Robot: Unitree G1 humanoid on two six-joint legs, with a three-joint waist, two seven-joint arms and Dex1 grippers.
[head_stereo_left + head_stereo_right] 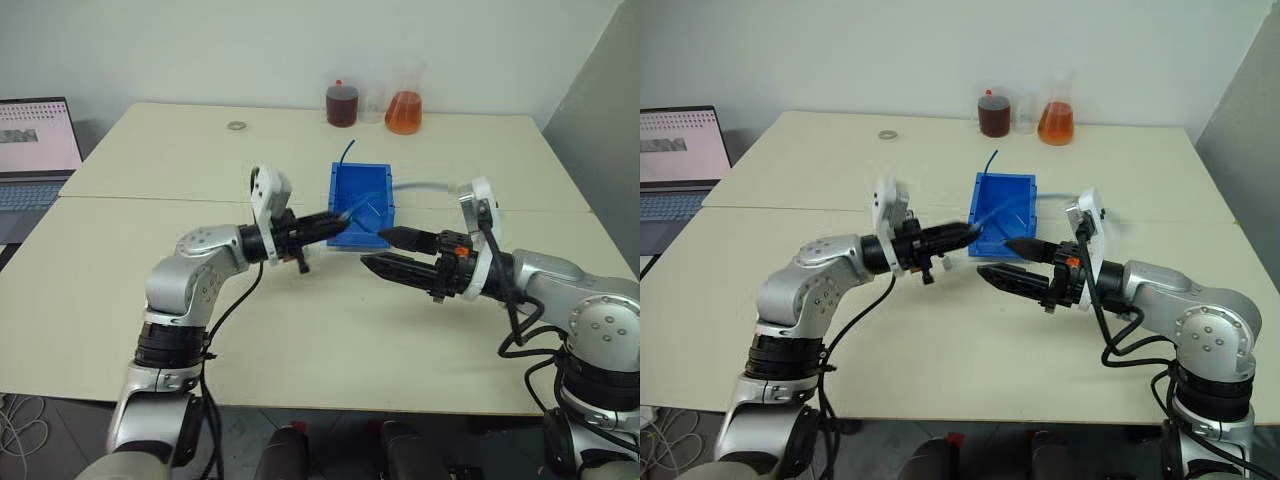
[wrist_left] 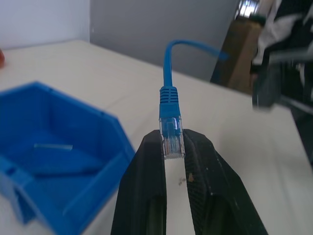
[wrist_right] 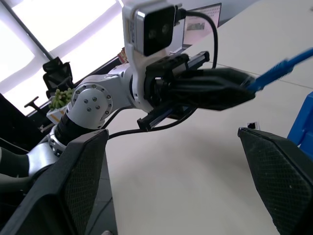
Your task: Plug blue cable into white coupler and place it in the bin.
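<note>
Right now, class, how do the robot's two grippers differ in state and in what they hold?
The left gripper has its jaws shut on the blue cable, pinching the plug; the right gripper has its jaws spread wide and holds nothing. The left sits in front of the bin; the right sits to that bin's right. Both have black fingers and hang above the table.

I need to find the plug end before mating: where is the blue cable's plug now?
Its plug is pinched in the left gripper, held above the table just left of the bin; the blue cable trails away beyond it.

Two blue cables [image 2: 169, 95], one blue bin [image 1: 361, 205], two grippers, left [image 1: 338, 222] and right [image 1: 380, 250], three glass vessels [image 1: 372, 103] at the table's far edge, one laptop [image 1: 35, 150], one small ring [image 1: 237, 126].
</note>
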